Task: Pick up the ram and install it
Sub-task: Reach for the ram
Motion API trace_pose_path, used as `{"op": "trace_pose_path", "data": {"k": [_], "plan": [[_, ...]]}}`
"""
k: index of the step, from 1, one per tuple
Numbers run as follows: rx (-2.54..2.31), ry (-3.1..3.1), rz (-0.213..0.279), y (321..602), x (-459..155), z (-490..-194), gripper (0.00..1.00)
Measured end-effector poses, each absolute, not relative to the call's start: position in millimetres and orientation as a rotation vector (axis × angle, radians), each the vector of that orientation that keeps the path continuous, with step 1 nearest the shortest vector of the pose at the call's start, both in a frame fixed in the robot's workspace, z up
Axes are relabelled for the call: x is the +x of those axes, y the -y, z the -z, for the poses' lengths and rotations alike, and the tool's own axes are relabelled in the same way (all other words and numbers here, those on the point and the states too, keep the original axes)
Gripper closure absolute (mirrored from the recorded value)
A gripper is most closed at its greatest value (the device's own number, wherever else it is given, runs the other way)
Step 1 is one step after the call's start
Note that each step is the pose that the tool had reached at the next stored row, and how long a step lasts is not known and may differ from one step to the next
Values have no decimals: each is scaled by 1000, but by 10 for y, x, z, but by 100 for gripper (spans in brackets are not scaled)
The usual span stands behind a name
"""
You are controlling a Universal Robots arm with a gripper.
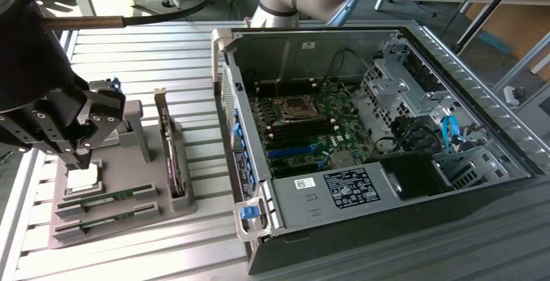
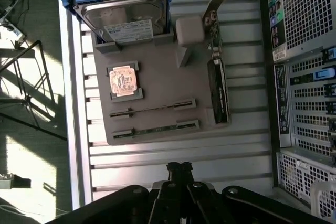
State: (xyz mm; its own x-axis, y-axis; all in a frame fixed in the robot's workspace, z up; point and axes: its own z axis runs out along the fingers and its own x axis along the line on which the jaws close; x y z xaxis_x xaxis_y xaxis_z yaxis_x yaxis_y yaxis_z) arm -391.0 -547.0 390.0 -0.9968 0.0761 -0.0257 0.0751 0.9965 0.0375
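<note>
Two rams lie in slots of a grey holder (image 1: 167,207): one ram (image 1: 110,197) and a second ram (image 1: 107,218) beside it. In the wrist view they show as thin sticks, one ram (image 2: 152,108) and the other ram (image 2: 157,128). My gripper (image 1: 76,160) hangs above the holder's end at the exterior view's left, over the processor chip and clear of the rams. Its fingers (image 2: 180,169) are shut together with nothing between them.
The holder also carries a square processor chip (image 2: 123,81), a hard drive (image 2: 126,17) and an upright expansion card (image 2: 218,90). An open computer case (image 1: 413,184) with its motherboard (image 1: 310,123) stands at the exterior view's right. Everything rests on a slatted metal table (image 1: 172,55).
</note>
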Motion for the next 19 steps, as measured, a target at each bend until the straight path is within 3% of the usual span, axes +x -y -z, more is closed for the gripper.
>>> {"op": "trace_pose_path", "data": {"k": [19], "plan": [[92, -3113, -57, 5510, -3911, -3899, 90]]}}
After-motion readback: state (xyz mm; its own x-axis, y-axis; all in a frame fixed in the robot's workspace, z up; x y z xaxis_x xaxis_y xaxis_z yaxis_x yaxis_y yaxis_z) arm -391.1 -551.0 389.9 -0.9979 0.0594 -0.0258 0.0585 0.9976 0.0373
